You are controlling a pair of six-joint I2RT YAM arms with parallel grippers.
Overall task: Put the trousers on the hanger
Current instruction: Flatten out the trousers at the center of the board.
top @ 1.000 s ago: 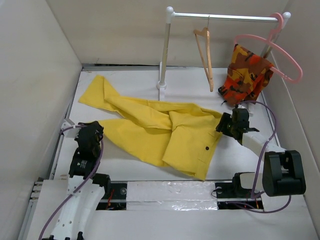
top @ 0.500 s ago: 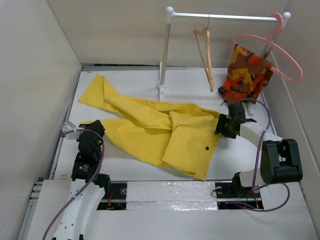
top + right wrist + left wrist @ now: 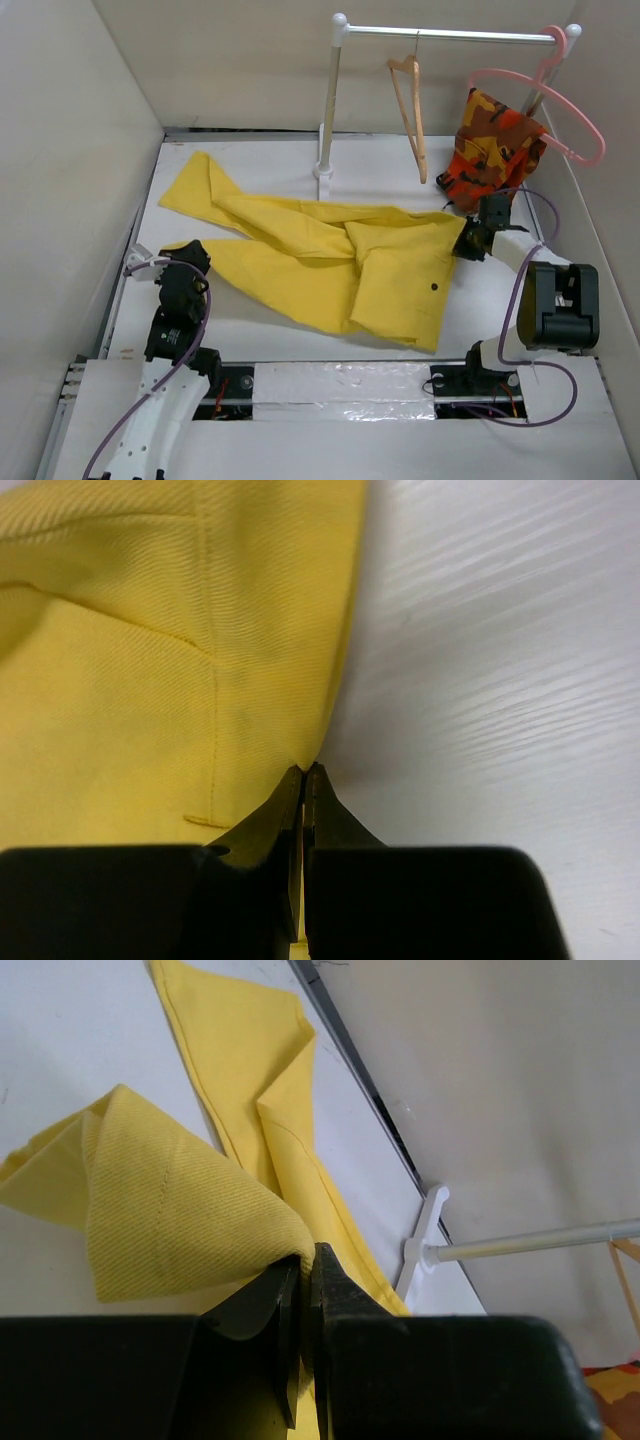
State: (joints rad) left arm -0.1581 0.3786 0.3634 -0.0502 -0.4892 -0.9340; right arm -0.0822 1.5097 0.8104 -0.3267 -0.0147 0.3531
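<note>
The yellow trousers [image 3: 330,260] lie spread on the white table, legs running to the back left and waist with a small button at the right. My left gripper [image 3: 192,254] is shut on the end of the near leg; in the left wrist view the cloth [image 3: 170,1200] folds up into the closed jaws of this gripper [image 3: 305,1255]. My right gripper [image 3: 466,243] is shut on the waist's right corner, where the yellow fabric [image 3: 150,660] is pinched at the tips of the gripper [image 3: 303,770]. The tan wooden hanger [image 3: 410,110] hangs empty on the rail.
A white rack stands at the back, with its post [image 3: 328,100] and its foot [image 3: 420,1245]. On its right end hangs a pink plastic hanger [image 3: 560,110] carrying a camouflage garment [image 3: 495,145]. White walls close in the table on both sides.
My right gripper has shut on the waist corner and drawn it right and back, flattening the waist. The left gripper has kept its grip and hardly moved.
</note>
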